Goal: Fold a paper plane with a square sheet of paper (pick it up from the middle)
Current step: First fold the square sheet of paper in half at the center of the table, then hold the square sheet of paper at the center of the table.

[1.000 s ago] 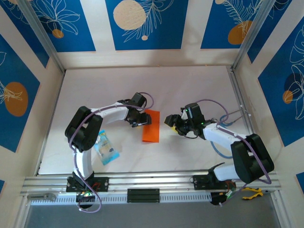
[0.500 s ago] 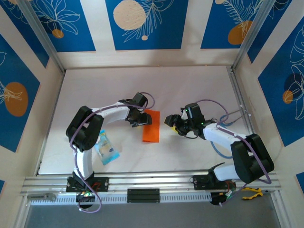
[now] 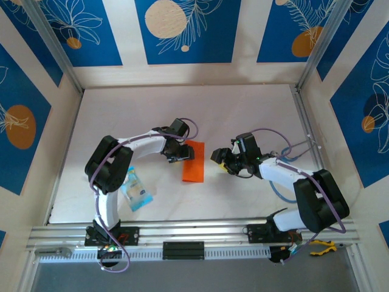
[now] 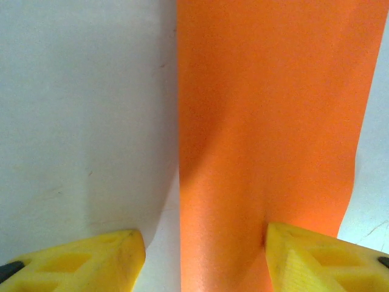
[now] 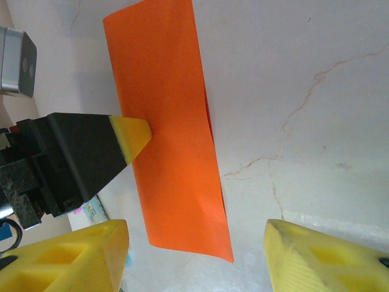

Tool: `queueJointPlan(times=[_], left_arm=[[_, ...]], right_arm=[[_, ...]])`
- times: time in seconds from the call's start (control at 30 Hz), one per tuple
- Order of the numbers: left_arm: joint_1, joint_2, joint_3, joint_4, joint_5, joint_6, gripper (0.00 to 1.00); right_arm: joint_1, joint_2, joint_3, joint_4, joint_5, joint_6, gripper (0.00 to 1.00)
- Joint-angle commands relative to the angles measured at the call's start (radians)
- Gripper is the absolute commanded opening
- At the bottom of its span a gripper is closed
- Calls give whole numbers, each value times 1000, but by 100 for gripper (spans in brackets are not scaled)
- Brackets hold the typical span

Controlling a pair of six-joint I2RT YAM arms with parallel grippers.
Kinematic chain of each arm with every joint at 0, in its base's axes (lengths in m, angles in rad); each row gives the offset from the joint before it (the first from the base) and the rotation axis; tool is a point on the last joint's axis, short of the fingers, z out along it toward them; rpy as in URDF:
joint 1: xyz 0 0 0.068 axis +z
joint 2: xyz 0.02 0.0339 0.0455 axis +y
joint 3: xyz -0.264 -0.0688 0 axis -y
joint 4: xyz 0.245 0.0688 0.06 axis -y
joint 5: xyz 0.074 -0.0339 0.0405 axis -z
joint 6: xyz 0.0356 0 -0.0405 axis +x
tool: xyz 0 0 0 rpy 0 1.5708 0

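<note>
The square sheet of paper (image 3: 193, 163) lies flat on the white table, folded into a narrow bright orange rectangle (image 5: 170, 152). My left gripper (image 3: 182, 156) is at its left long edge and stands open. In the left wrist view one yellow fingertip (image 4: 304, 258) rests on the orange paper (image 4: 267, 121) and the other (image 4: 91, 261) is over bare table. My right gripper (image 3: 219, 159) is open just right of the paper, not touching it. Its wrist view looks along the sheet between its fingers (image 5: 67, 258), with the left gripper's tip (image 5: 130, 137) pressed on the sheet.
A small blue and clear plastic packet (image 3: 135, 190) lies by the left arm's base. The table (image 3: 243, 109) is walled on three sides, with a metal rail (image 3: 182, 234) along the near edge. A hairline crack (image 5: 304, 103) marks the table surface right of the paper.
The right gripper's jaws have narrowed slightly. The paper and the left gripper have stayed where they were.
</note>
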Motion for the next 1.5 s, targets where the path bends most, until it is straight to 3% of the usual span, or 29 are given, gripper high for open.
queueJointPlan(times=[0.0,0.2,0.3,0.4,0.67,1.1,1.47], left_arm=[[-12,82,-12,55,-25,31,59],[-12,82,-16,54,-26,35,59],[-12,84,-17,55,-26,35,59],[-13,85,-16,58,-23,37,59],[-12,90,-11,56,-23,48,59],[-12,107,-4,57,-16,49,59],[-12,106,-11,59,-16,46,59]], right_arm=[[9,9,-11,5,-18,-2,59],[11,41,-4,38,-30,6,43],[14,90,32,41,-51,-9,26],[27,145,75,43,-54,-15,15],[64,229,153,16,-12,-17,14],[55,200,102,48,-9,-7,13],[96,283,205,19,8,-25,2]])
